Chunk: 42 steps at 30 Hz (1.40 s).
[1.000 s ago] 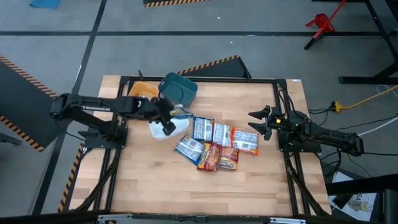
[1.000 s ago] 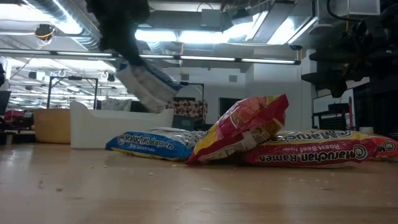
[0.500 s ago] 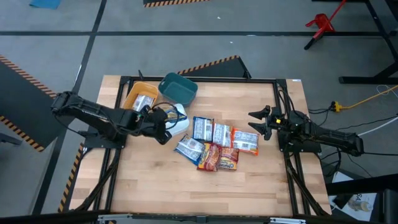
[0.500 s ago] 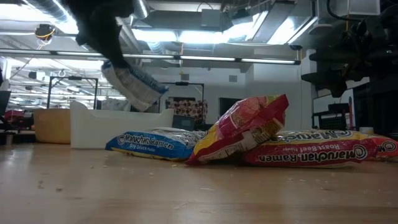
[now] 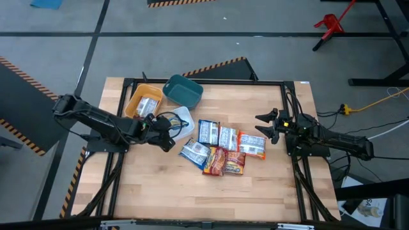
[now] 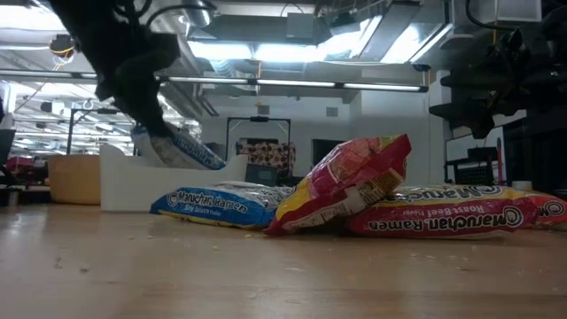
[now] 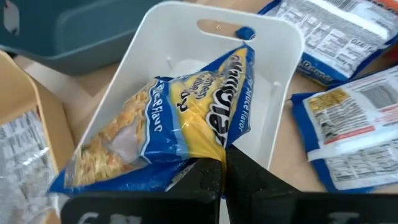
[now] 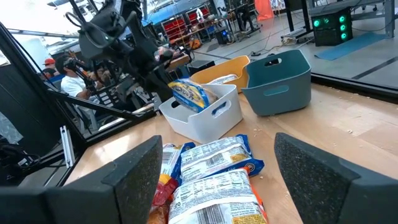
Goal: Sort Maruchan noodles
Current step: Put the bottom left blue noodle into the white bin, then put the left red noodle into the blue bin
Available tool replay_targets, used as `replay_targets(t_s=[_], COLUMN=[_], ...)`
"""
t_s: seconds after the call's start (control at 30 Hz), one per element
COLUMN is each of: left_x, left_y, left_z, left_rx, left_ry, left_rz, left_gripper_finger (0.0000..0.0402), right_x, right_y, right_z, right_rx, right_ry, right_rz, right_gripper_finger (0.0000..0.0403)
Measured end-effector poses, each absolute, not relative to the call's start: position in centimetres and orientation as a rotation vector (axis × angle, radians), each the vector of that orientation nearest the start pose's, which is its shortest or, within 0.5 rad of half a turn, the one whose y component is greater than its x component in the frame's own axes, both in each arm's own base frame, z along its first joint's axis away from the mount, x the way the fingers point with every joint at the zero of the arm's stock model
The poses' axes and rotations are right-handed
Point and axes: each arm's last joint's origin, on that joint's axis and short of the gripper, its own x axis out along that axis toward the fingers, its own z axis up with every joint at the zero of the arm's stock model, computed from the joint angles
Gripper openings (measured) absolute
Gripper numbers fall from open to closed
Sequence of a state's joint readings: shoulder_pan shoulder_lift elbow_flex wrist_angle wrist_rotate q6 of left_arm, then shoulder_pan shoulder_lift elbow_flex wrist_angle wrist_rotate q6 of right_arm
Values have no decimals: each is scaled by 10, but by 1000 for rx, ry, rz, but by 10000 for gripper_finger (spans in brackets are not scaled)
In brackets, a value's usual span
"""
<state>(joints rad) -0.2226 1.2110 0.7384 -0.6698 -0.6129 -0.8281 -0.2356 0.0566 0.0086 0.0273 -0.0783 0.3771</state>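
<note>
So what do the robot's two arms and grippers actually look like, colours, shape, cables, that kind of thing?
Both arms are dark, nearly black, built from slim jointed segments. The left gripper has two black fingers that taper to narrow tips, and thin cables loop beside its wrist. The right gripper has two broad, dark grey fingers with slanted faces. Black cables run along the table frame under each arm. No markings are legible.
</note>
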Motion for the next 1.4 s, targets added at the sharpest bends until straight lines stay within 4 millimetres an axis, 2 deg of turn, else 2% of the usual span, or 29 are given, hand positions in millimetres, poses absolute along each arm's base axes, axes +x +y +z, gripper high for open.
replay_targets(t_s=[0.17, 0.3, 0.47, 0.63, 0.77, 1.0, 1.13, 1.27, 1.4], left_x=[207, 207, 207, 207, 208, 218, 228, 240, 242], left_y=[-30, -31, -27, -23, -21, -24, -28, -35, -40], left_z=[196, 194, 192, 192, 193, 214, 237, 259, 262], left_rx=[-305, -331, -388, -402, -421, -468, -520, -570, -565], left_ry=[798, 823, 884, 885, 893, 889, 857, 755, 702], left_rz=[724, 692, 657, 666, 663, 588, 479, 355, 361], left_gripper_finger=[0, 14, 65, 124, 157, 180, 182, 182, 180], right_x=[98, 98, 98, 98, 98, 98, 98, 98, 98], right_y=[-21, -21, -21, -21, -21, -21, -21, -21, -21], right_z=[165, 165, 165, 165, 165, 165, 165, 165, 165], right_rx=[380, 380, 380, 380, 380, 380, 380, 380, 379], right_ry=[-9, -9, -9, -9, -8, -8, -8, -8, -8], right_rz=[-160, -160, -158, -157, -149, -149, -149, -149, -148], right_gripper_finger=[296, 296, 296, 296, 296, 296, 296, 296, 296])
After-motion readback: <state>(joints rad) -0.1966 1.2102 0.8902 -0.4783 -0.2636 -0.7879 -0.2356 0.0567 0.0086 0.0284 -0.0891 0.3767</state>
